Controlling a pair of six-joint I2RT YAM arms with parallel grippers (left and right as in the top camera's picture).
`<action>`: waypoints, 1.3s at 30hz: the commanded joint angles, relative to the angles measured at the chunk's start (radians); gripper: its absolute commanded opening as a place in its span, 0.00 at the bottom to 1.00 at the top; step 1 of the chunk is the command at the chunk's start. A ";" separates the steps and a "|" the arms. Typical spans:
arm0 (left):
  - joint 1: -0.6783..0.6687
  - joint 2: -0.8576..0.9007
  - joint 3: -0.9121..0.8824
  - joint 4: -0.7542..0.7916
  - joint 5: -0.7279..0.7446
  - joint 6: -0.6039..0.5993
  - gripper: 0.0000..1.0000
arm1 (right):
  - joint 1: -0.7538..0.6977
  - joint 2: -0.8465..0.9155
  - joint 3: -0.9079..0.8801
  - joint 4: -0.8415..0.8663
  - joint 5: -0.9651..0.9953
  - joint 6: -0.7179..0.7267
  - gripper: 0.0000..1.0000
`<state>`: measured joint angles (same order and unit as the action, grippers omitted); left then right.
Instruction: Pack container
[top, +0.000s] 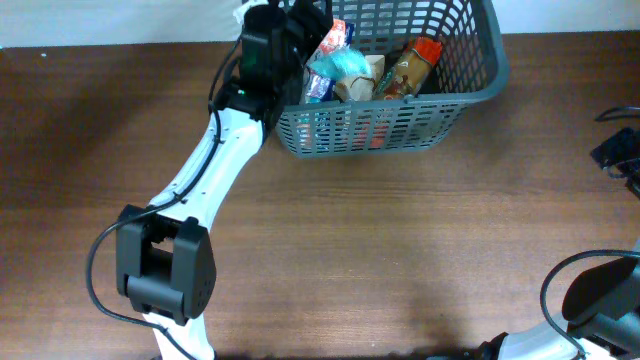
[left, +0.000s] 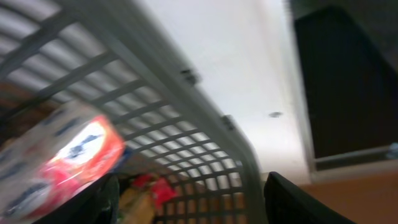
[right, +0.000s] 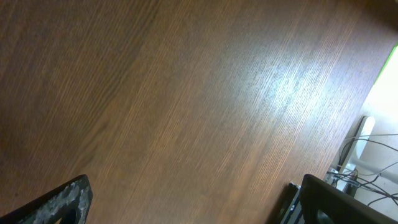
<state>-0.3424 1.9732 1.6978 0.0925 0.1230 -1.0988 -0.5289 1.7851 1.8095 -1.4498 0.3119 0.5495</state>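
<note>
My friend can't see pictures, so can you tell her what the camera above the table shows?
A large dark grey plastic basket with slotted sides sits at the top of a brown wooden table, holding colourful packets and a brown bottle with a red cap. The white left arm reaches up to the basket's left rim, its black gripper over the edge.

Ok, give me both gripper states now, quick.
Left gripper: open, holding nothing, at the container wall.
Right gripper: open, empty, over the table.
</note>
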 joint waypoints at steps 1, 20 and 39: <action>0.025 -0.014 0.103 -0.021 0.091 0.070 0.66 | -0.002 -0.010 -0.003 0.000 0.002 0.009 0.99; 0.151 -0.282 0.605 -0.833 0.033 0.814 0.99 | -0.002 -0.010 -0.003 0.000 0.002 0.009 0.99; 0.300 -0.519 0.605 -1.565 -0.063 0.940 0.99 | -0.002 -0.010 -0.003 0.000 0.002 0.009 0.99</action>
<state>-0.0479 1.4624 2.3020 -1.4170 0.0696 -0.2005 -0.5289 1.7851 1.8095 -1.4502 0.3119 0.5491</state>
